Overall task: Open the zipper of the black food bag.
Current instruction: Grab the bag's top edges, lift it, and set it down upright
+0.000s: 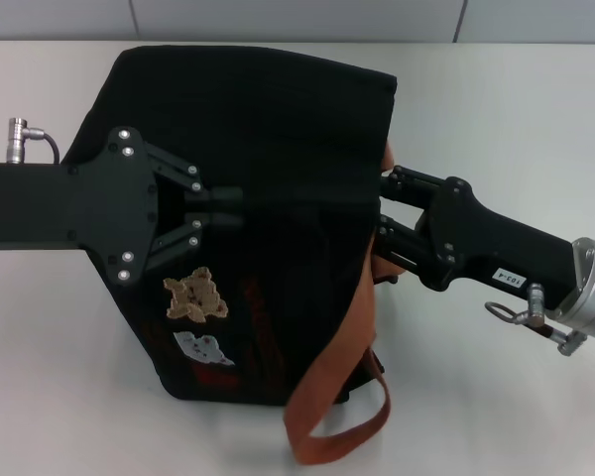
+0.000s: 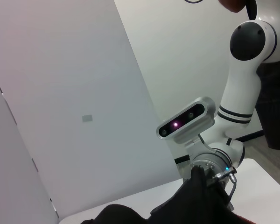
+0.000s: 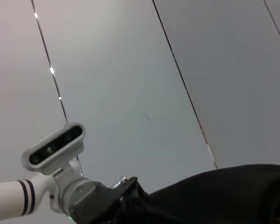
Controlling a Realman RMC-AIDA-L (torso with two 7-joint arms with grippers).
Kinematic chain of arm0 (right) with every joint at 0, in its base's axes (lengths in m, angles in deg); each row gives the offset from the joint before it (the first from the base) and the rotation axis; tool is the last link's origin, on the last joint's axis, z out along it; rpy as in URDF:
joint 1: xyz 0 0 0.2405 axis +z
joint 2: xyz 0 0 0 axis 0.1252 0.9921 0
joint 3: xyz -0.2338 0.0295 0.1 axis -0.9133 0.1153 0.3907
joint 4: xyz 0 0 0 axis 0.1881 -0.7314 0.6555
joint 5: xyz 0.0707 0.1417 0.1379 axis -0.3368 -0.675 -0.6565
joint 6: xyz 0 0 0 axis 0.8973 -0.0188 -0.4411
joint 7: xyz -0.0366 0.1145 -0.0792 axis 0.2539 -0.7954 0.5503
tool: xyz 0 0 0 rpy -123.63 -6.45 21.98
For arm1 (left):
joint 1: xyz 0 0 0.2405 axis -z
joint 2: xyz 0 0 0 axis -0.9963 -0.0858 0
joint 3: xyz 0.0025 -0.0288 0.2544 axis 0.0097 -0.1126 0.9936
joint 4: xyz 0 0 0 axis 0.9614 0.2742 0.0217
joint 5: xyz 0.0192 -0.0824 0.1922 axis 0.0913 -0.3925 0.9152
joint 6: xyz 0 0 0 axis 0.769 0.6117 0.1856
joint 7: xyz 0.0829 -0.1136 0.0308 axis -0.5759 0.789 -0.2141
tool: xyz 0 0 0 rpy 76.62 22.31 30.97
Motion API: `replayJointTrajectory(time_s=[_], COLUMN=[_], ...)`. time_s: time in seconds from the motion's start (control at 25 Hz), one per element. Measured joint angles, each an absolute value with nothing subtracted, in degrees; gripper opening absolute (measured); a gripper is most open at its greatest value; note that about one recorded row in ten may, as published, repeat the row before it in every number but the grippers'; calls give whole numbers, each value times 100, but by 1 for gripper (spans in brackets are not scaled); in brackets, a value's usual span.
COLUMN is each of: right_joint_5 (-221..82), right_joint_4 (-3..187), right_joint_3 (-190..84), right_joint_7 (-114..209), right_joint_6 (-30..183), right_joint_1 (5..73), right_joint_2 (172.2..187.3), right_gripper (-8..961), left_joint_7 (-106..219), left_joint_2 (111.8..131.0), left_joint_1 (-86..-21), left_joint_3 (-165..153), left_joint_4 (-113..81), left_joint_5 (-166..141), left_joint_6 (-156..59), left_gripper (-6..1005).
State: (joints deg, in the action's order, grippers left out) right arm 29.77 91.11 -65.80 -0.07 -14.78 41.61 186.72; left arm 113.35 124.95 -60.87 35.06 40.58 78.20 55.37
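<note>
Large boxy black fabric food bag (image 1: 278, 149) lies on white bench (image 1: 506, 109), long axis running away from robot.

Left end effector (image 1: 240, 208) above bag's upper face, fingers together, black fabric gripped.

Right end effector (image 1: 385, 223) at bag's right edge, beside orange-brown webbing strap (image 1: 337, 377); finger state: cannot tell.

Zipper not discernible; likely along right edge, so right arm nearer.

The black food bag (image 1: 278, 198) lies on the table (image 1: 59, 377), between both tools.

A white table (image 1: 496, 119) carries the black food bag (image 1: 278, 129), lying on its side.
</note>
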Motion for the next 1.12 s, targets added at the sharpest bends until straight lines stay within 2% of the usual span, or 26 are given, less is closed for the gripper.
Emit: replayJointTrajectory(time_s=[0.16,0.52,1.12], right_joint_5=[2980,2972,2925], right_joint_4=[9064,8861,8959], right_joint_3=[-6580,-6564,-6360], right_joint_7=[5,290,574], right_joint_6=[-1543,-1226,-1050], right_joint_1=[4181,4263,3770], right_joint_2=[18674,18687,18662], right_gripper=[468,467,458], left_joint_7=[11330,11371,11420], left_joint_2=[12494,12509,12489], left_joint_1=[-6092,-6061,-6080], left_joint_3=[3607,3670,3622], left_joint_4=[4039,4024,4049], left_joint_5=[7818,7944,7791], left_joint_6=[5413,5262,5318], left_gripper=[90,90,90])
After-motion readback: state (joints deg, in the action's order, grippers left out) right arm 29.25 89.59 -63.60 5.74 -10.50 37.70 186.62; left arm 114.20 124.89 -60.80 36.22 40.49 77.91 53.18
